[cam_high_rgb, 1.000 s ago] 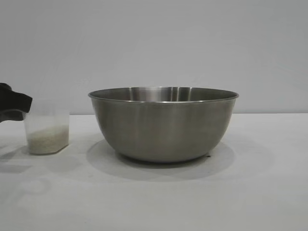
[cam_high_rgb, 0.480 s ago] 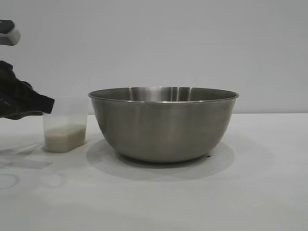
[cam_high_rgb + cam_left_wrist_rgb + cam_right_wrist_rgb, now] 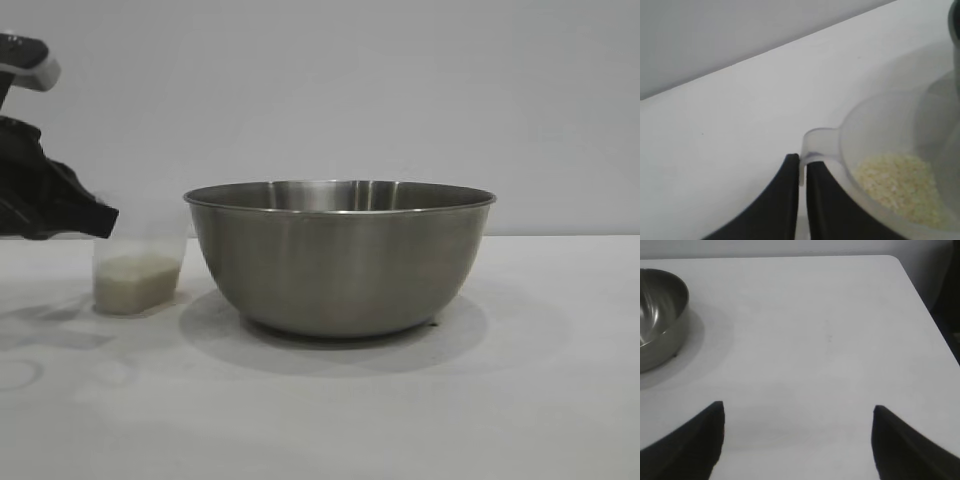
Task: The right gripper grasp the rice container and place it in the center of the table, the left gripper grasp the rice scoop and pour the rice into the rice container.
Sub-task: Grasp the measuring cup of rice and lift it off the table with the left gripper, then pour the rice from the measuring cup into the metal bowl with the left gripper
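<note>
The steel rice container [image 3: 338, 255] stands on the white table [image 3: 520, 400] at the middle of the exterior view. Its edge also shows in the right wrist view [image 3: 660, 315]. The translucent rice scoop [image 3: 138, 270], with a layer of rice [image 3: 136, 278] in it, is just left of the container, close to it. My left gripper [image 3: 100, 222] is shut on the scoop's loop handle [image 3: 816, 146], which is pinched between the two black fingers [image 3: 785, 200]. The rice [image 3: 897, 185] shows inside the cup. My right gripper [image 3: 797, 412] is open and empty over bare table, away from the container.
The table's far right corner and edge [image 3: 910, 285] show in the right wrist view, with dark floor beyond. A grey wall stands behind the table.
My left gripper has carried the scoop rightward toward the container and lifted it a little. The container has not moved.
</note>
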